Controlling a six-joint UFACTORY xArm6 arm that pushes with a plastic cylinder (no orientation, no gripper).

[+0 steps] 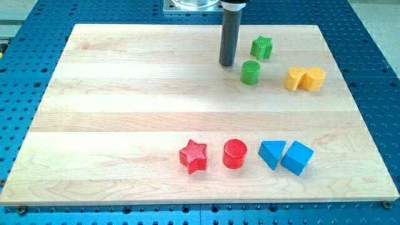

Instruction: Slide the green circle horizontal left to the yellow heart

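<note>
Near edge, view's bottom: red star [193, 155], red circle [235, 153], blue triangle [272, 153], blue cube [297, 157] noted in row. Farther up: green circle [250, 72] located just right of my tip [226, 64], small gap seen. Rod bare, nothing held. Yellow heart [294, 78] right of circle, touching yellow block [314, 79]. Green star [262, 47] farthest.

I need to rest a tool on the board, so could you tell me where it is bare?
The whole left half is bare, and so is the middle band between the green circle and the red star. It is crowded at top right around my tip, green star and yellow blocks.
</note>
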